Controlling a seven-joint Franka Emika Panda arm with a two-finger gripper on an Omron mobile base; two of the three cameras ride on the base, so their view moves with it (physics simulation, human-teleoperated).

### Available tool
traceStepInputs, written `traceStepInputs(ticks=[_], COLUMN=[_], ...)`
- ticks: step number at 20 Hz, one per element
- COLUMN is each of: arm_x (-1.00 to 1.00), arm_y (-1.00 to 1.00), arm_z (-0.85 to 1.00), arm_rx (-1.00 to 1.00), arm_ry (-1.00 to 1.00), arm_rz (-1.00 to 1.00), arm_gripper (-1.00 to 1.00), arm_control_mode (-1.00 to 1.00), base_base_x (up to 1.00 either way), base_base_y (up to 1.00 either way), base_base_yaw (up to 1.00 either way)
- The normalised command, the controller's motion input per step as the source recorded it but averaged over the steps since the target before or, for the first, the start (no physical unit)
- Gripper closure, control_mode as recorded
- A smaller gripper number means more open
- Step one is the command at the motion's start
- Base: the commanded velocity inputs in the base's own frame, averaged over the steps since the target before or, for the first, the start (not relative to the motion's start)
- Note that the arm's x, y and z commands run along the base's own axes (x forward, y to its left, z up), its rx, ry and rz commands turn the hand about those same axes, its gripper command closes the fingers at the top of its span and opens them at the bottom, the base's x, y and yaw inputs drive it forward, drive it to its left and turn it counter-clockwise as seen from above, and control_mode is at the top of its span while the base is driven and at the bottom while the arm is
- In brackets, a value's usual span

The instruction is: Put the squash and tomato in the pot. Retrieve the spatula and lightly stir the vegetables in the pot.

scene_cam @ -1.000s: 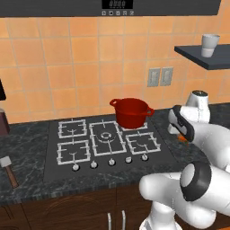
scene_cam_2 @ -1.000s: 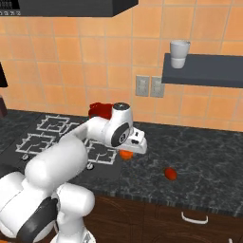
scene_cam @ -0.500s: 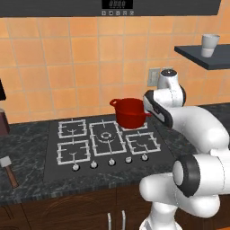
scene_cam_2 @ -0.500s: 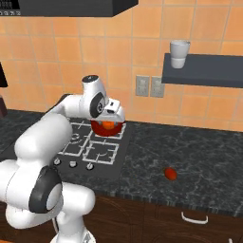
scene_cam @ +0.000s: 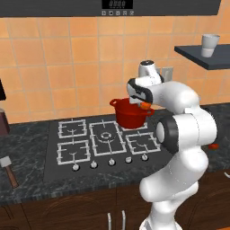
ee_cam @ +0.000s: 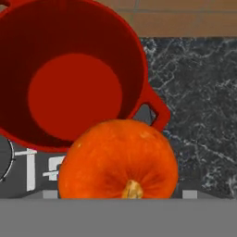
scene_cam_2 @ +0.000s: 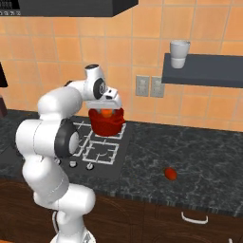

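The orange squash [ee_cam: 119,162] sits close in front of the hand camera, held in my gripper [scene_cam: 143,104], which is shut on it. It hangs just above the right rim of the red pot [scene_cam: 130,116], which stands on the hob's rear right burner. From the other side, the squash [scene_cam_2: 107,113] shows at the pot's [scene_cam_2: 108,124] mouth under the gripper [scene_cam_2: 107,111]. The pot [ee_cam: 74,78] is empty inside. The tomato [scene_cam_2: 170,173] lies on the dark counter to the right, also seen as a tomato [scene_cam: 214,146] past my arm. The spatula [scene_cam: 9,168] lies at the counter's left front.
The gas hob [scene_cam: 103,139] has its other burners bare. A wall shelf [scene_cam_2: 204,71] at the upper right carries a white cup [scene_cam_2: 179,53]. Wall outlets [scene_cam_2: 149,86] sit behind the pot. A dark appliance [scene_cam: 2,121] stands at the far left.
My arm has swung left from the counter beside the hob to above the pot, carrying the squash with it. The tomato and spatula have stayed put.
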Motion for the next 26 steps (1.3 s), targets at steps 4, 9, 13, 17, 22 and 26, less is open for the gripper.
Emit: traceStepInputs(ticks=[4, 9, 13, 17, 22, 26], arm_x=[0.92, 0.72, 0.24, 0.1, 0.1, 0.02], arm_y=[0.16, 0.19, 0.27, 0.04, 0.0, 0.0], arm_z=[-0.64, -0.37, -0.38, -0.44, -0.41, -0.13], arm_rx=[0.08, 0.04, 0.0, 0.0, 0.0, 0.0], arm_ry=[0.02, 0.0, 0.0, 0.0, 0.0, -0.08], arm_rz=[0.0, 0.0, 0.0, 0.0, 0.0, 0.0], arm_gripper=[1.0, 1.0, 1.0, 1.0, 1.0, 1.0], arm_control_mode=[-1.0, -1.0, -1.0, -1.0, -1.0, -1.0], base_base_x=[0.0, 0.0, 0.0, 0.0, 0.0, 0.0], base_base_y=[0.0, 0.0, 0.0, 0.0, 0.0, 0.0], base_base_yaw=[0.0, 0.0, 0.0, 0.0, 0.0, 0.0])
